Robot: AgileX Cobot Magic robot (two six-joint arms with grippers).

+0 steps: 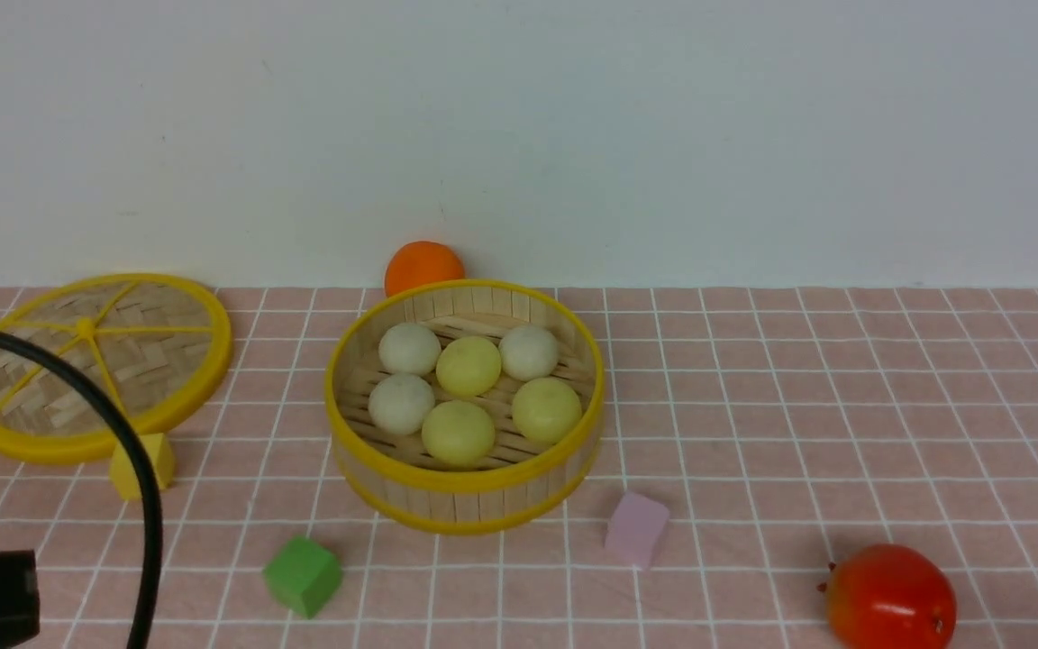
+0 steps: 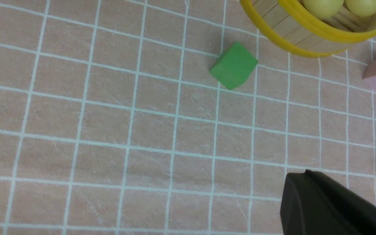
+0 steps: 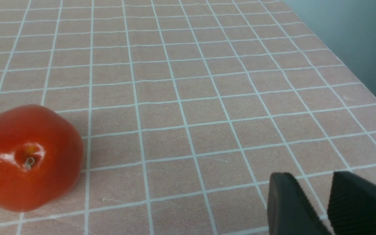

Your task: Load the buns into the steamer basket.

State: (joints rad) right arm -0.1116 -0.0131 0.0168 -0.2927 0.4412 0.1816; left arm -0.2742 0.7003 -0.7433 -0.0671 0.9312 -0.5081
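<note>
Six small smooth buns [image 1: 468, 365] were counted, three pale yellow and three off-white, all lying inside one round bamboo-slat steamer basket [image 1: 465, 494] with yellow rims, set mid-worktop. One flat woven lid [image 1: 95, 365] with a yellow rim was recorded well to the basket's left. One pink tiled worktop [image 1: 798, 406] carried one yellow block [image 1: 142, 464], one green cube [image 1: 303, 575], one lilac block [image 1: 637, 529], one orange fruit [image 1: 423, 266] behind the basket, and one glossy red fruit [image 1: 890, 598]. The left end effector [image 2: 325, 202] was seen pressed together, empty. The right end effector [image 3: 328, 202] was seen spread, holding nothing.
</note>
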